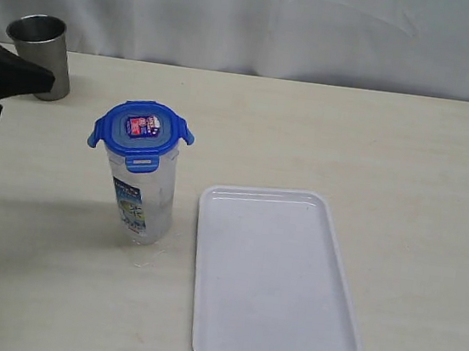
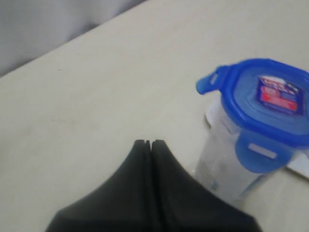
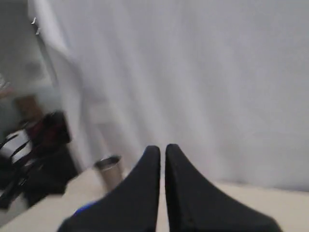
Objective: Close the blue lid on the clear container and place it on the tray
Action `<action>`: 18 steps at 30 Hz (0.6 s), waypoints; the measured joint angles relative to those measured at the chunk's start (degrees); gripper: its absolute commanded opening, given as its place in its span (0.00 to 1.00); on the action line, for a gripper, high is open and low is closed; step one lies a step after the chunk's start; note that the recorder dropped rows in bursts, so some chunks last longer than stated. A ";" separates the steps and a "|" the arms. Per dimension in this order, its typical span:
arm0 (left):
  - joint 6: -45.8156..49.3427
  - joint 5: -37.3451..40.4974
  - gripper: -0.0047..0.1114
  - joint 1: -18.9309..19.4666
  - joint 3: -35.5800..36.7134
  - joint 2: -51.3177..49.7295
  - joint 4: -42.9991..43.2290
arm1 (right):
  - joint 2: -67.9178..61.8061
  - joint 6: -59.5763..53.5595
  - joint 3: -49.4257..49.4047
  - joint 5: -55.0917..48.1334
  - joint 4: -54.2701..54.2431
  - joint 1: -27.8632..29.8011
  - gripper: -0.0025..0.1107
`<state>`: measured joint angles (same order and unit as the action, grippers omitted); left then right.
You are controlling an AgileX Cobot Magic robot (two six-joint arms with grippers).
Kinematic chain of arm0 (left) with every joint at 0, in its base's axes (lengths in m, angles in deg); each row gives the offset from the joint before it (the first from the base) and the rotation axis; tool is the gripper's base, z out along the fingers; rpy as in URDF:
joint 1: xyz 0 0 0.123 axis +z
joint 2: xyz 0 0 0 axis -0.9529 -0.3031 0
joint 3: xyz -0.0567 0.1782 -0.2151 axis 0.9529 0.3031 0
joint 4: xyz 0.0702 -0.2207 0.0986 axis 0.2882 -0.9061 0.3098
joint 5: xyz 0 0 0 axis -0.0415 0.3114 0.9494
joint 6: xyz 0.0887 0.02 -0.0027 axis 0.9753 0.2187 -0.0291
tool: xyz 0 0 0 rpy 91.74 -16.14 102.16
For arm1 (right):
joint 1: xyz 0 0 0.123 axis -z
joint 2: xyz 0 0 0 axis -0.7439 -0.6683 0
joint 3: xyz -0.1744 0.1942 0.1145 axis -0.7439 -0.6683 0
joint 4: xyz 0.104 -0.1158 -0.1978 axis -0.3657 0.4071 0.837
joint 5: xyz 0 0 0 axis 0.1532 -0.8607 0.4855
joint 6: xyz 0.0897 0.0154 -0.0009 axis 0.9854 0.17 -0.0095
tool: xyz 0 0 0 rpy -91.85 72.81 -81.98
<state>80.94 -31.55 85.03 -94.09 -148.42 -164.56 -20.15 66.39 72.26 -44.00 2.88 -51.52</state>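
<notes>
The clear container (image 1: pixel 141 203) stands upright on the table, just left of the white tray (image 1: pixel 277 283). The blue lid (image 1: pixel 142 130) sits on top of it, sticker up, with two side flaps sticking outward. My left gripper (image 1: pixel 48 80) hangs at the far left edge, apart from the container, with its tips pointing right. In the left wrist view this gripper (image 2: pixel 148 142) is shut and empty, with the lid (image 2: pixel 270 99) and container (image 2: pixel 224 166) off to one side. My right gripper (image 3: pixel 162 147) is shut on nothing, held high and facing the curtain; it does not show in the exterior view.
A grey steel cup (image 1: pixel 40 53) stands at the back left, right behind my left gripper, and also shows in the right wrist view as the cup (image 3: pixel 110 171). A white curtain (image 1: pixel 279 18) closes off the back of the table.
</notes>
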 measured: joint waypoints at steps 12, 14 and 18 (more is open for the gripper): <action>5.67 -5.75 0.04 -7.69 0.00 -1.45 -3.12 | -36.22 -1.07 6.25 24.07 20.89 -6.26 0.06; 5.67 -7.79 0.04 -8.38 0.00 -2.77 -3.36 | -38.83 -3.92 5.61 20.06 18.91 -9.70 0.06; 5.67 -9.88 0.04 -8.51 0.00 -5.13 -3.50 | -43.27 -11.06 5.61 16.04 12.14 -16.33 0.06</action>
<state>86.62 -41.42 76.52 -94.09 -153.55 -168.06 -63.43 55.34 77.88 -27.95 15.02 -67.84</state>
